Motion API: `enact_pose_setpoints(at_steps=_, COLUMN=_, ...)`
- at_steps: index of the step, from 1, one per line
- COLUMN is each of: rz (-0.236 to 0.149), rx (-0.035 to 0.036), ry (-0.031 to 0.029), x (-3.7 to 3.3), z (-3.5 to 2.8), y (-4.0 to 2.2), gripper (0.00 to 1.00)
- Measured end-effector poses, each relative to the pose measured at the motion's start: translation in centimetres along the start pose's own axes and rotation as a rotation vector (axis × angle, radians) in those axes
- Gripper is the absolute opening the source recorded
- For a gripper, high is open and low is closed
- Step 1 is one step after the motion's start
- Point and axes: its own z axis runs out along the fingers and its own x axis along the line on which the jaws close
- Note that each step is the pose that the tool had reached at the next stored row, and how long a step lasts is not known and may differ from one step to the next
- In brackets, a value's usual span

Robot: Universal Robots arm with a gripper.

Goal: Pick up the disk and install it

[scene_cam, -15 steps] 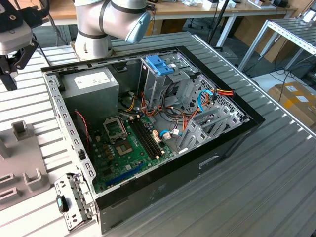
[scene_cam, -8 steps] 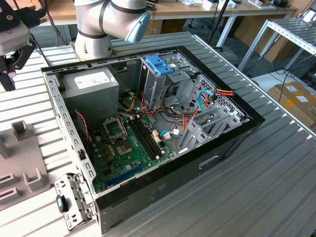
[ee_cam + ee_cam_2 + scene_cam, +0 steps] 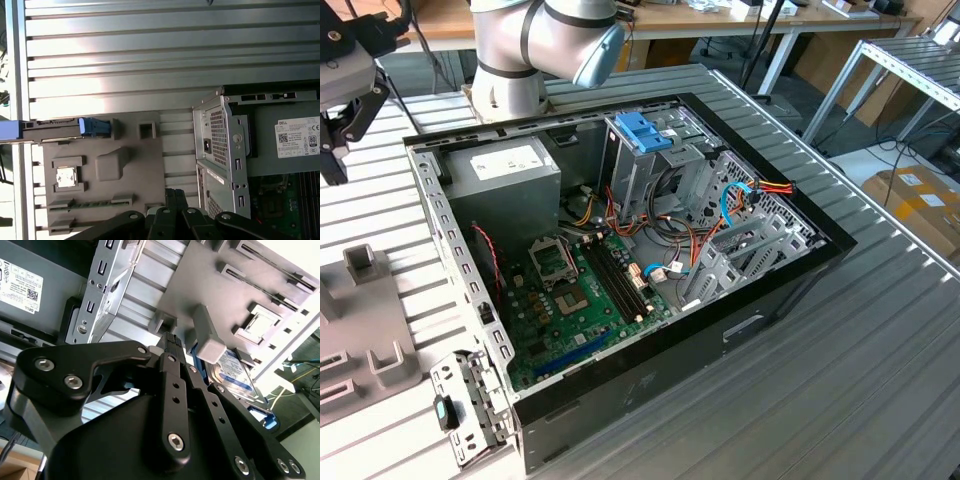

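Observation:
The disk (image 3: 50, 130) stands on edge in a slot at the far end of a grey fixture plate (image 3: 125, 195). Its blue carrier (image 3: 94, 126) shows at both ends. In the second wrist view the disk (image 3: 234, 371) shows its labelled face, partly hidden behind a grey block, with the blue carrier (image 3: 262, 421) below it. My gripper (image 3: 170, 339) is shut with nothing in it, hovering over the near part of the plate, well short of the disk. In the exterior view the gripper (image 3: 334, 160) hangs at the far upper left, above the fixture plate (image 3: 360, 340).
An open computer case (image 3: 620, 250) lies on a ribbed metal table (image 3: 880, 380). Inside it are a power supply (image 3: 505, 165), a motherboard (image 3: 570, 300), loose cables and an upright metal cage with a blue handle (image 3: 642, 130). A memory stick and a processor chip (image 3: 65, 176) sit on the plate.

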Motion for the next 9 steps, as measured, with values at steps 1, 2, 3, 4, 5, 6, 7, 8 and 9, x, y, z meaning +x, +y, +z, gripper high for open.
enact_pose_setpoints(at_steps=1, rz=0.0, rx=0.0, ry=0.0, x=0.06, z=0.0, y=-0.01, gripper=0.11)
enact_pose_setpoints(at_steps=2, rz=0.0, rx=0.0, ry=0.0, x=0.09, z=0.0, y=-0.01, gripper=0.11)
enact_pose_setpoints(at_steps=3, rz=0.0, rx=0.0, ry=0.0, x=0.11, z=0.0, y=-0.01, gripper=0.11)
enact_pose_setpoints(at_steps=4, rz=0.0, rx=0.0, ry=0.0, x=0.14, z=0.0, y=-0.01, gripper=0.11)
enact_pose_setpoints(at_steps=5, rz=0.0, rx=0.0, ry=0.0, x=0.16, z=-0.01, y=-0.01, gripper=0.11)
enact_pose_setpoints(at_steps=6, rz=0.0, rx=0.0, ry=0.0, x=0.18, z=-0.01, y=-0.01, gripper=0.11)
enact_pose_setpoints(at_steps=7, rz=0.0, rx=0.0, ry=0.0, x=0.2, z=-0.01, y=-0.02, gripper=0.11)
enact_pose_setpoints(at_steps=8, rz=0.0, rx=0.0, ry=0.0, x=0.22, z=-0.01, y=-0.02, gripper=0.11)
enact_pose_setpoints(at_steps=9, rz=0.0, rx=0.0, ry=0.0, x=0.26, z=-0.01, y=-0.02, gripper=0.11)
